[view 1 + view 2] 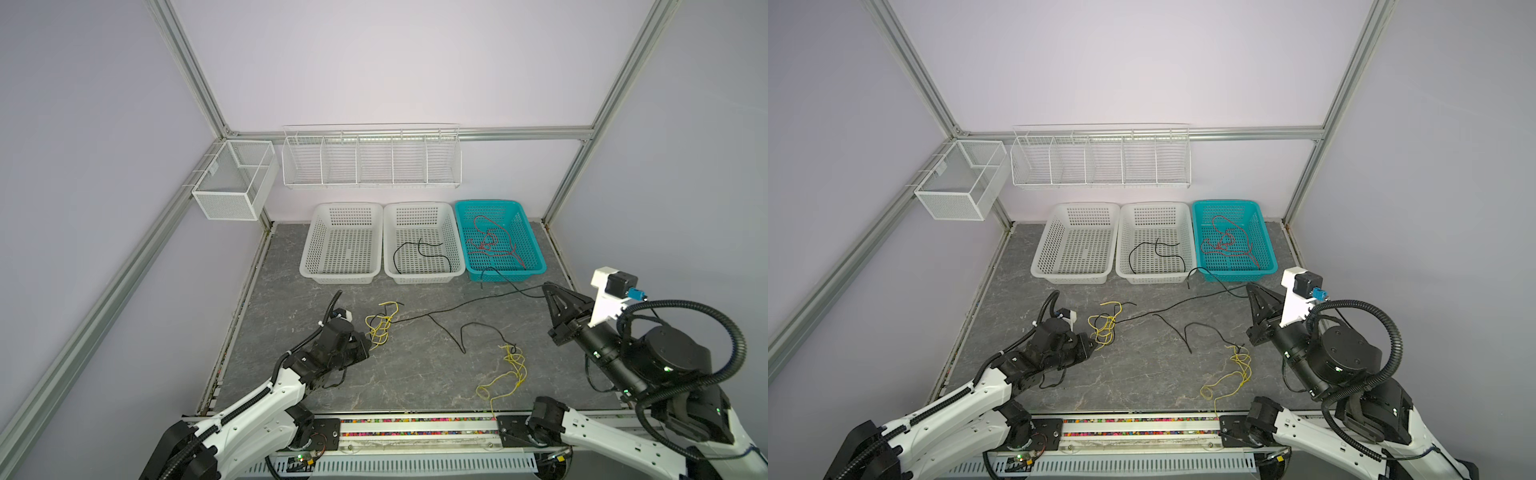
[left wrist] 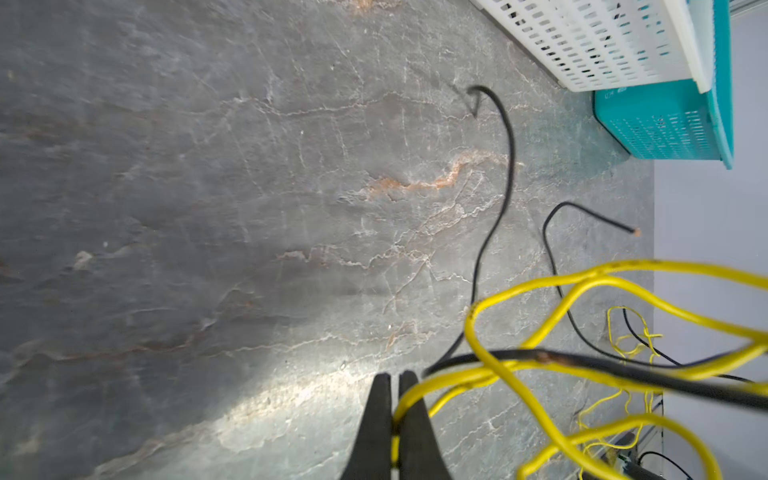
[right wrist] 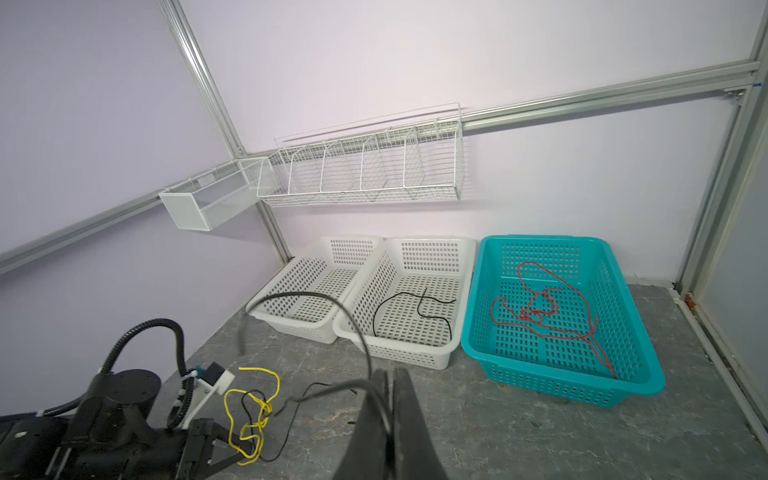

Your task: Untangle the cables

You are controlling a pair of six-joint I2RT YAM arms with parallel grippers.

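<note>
**Two-handed pull on a knotted pair.** The left hand [image 2: 395, 380] was pinched shut on the yellow cable [image 2: 540, 291]. The right hand [image 3: 390, 374] was clamped on the black cable [image 1: 457, 306], which ran across the desk [image 1: 332, 386] into the yellow loops. A second yellow-and-black tangle [image 1: 513, 365] lay loose nearer the right arm, and a red cable [image 1: 490, 243] lay in the teal basket [image 1: 488, 203]. Pulling the hands apart would probably tighten the crossing. Either thin wire could also slip from its pinch, and the black slack beside the basket might snag its front wall.
</note>
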